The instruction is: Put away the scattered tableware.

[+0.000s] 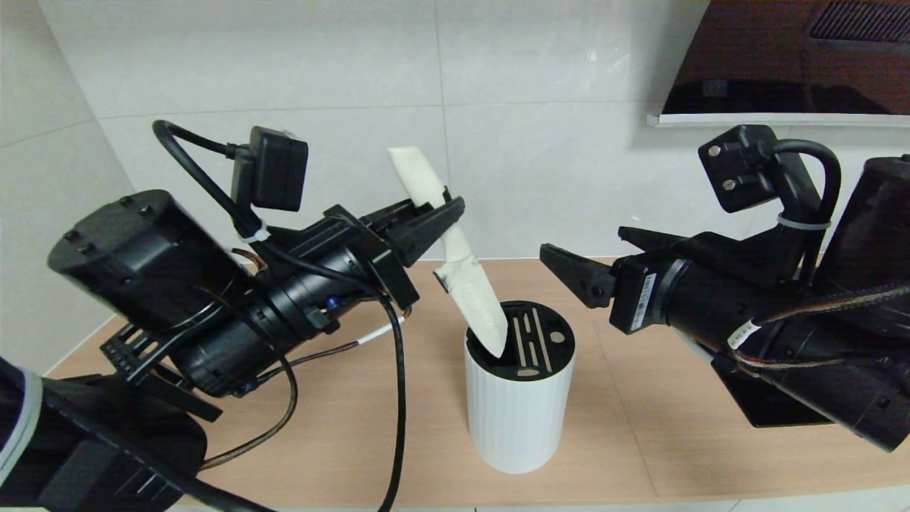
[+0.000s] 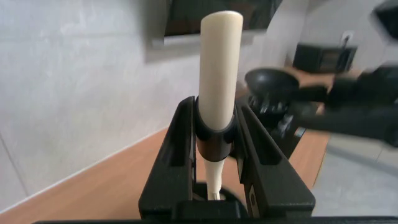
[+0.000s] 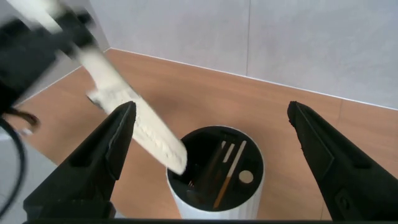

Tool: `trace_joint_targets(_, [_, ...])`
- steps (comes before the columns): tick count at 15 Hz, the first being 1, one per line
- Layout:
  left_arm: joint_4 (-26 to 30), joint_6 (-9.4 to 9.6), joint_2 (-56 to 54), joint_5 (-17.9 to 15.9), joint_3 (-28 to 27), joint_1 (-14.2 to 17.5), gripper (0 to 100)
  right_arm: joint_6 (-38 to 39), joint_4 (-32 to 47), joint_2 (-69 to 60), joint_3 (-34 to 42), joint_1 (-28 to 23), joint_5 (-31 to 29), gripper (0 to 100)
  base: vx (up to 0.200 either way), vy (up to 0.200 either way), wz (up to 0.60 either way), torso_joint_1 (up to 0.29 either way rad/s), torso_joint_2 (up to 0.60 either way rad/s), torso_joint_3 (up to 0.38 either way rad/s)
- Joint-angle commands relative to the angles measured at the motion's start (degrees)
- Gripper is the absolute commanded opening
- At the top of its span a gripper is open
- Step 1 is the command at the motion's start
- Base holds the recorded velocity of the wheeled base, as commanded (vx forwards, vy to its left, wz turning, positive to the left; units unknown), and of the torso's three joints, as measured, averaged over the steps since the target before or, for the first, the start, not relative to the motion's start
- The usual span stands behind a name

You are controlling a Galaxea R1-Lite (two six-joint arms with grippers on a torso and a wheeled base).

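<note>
A white knife (image 1: 455, 256) hangs tilted with its blade tip just over the black top of the white ribbed knife holder (image 1: 519, 405). My left gripper (image 1: 434, 217) is shut on the knife's cream handle (image 2: 217, 81), above and to the left of the holder. From the right wrist the knife's blade (image 3: 146, 127) shows over the holder (image 3: 214, 180) at its near-left edge. My right gripper (image 3: 214, 134) is open and holds nothing, hovering to the right of and above the holder, its near fingertip (image 1: 569, 274) close to the holder's rim.
The holder stands on a light wooden counter (image 1: 370, 427) against a white tiled wall. A black flat object (image 1: 771, 405) lies on the counter under my right arm. A dark range hood (image 1: 789, 64) hangs at the upper right. Loose cables trail beneath my left arm.
</note>
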Motion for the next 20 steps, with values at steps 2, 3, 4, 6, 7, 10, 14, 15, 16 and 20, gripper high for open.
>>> trace_joint_targets(2, [-0.3,2.05,3.26,-0.05,0.46,-0.45,0,0.0,-0.04,-0.18,0.04,-0.05,-0.01,100,0.0,0.0,0.0,0.0,0.0,0.0])
trace_joint_targets(3, [-0.47,2.58,4.32,0.03,0.46,-0.53,0,-0.09,-0.04,-0.44,0.13,-0.05,-0.01,100,0.0,0.0,0.0,0.0,0.0,0.0])
trace_joint_targets(4, [-0.47,2.58,4.67,0.03,0.46,-0.8,0,-0.18,-0.04,-0.53,0.13,-0.05,-0.01,100,0.0,0.0,0.0,0.0,0.0,0.0])
trace_joint_targets(6, [-0.47,2.58,5.02,0.03,0.46,-1.06,0,-0.18,-0.04,-0.61,0.13,-0.05,-0.01,100,0.0,0.0,0.0,0.0,0.0,0.0])
trace_joint_targets(7, [-0.47,2.58,5.55,0.03,0.46,-1.24,0,-0.18,-0.04,-0.61,0.13,-0.05,-0.01,100,0.0,0.0,0.0,0.0,0.0,0.0])
trace_joint_targets(10, [-0.74,2.58,8.19,0.12,0.11,-2.56,0,-0.27,-0.04,-0.44,0.13,-0.05,-0.01,100,0.0,0.0,0.0,0.0,0.0,0.0])
trace_joint_targets(14, [-4.87,2.58,12.67,0.56,0.19,-4.58,0,-0.27,0.04,-0.88,0.13,-0.05,-0.01,100,0.0,0.0,0.0,0.0,0.0,0.0])
trace_joint_targets(15, [-5.04,2.58,13.37,0.56,0.37,-4.58,0,-0.27,0.04,-0.88,0.13,-0.05,-0.01,100,0.0,0.0,0.0,0.0,0.0,0.0])
trace_joint_targets(16, [-5.13,2.58,13.9,0.56,0.37,-4.58,0,-0.27,0.04,-0.88,0.13,-0.05,-0.01,100,0.0,0.0,0.0,0.0,0.0,0.0])
trace_joint_targets(20, [-5.13,2.58,15.66,1.0,0.55,-4.58,0,-0.71,-0.04,-0.88,0.13,-0.05,-0.01,100,0.0,0.0,0.0,0.0,0.0,0.0])
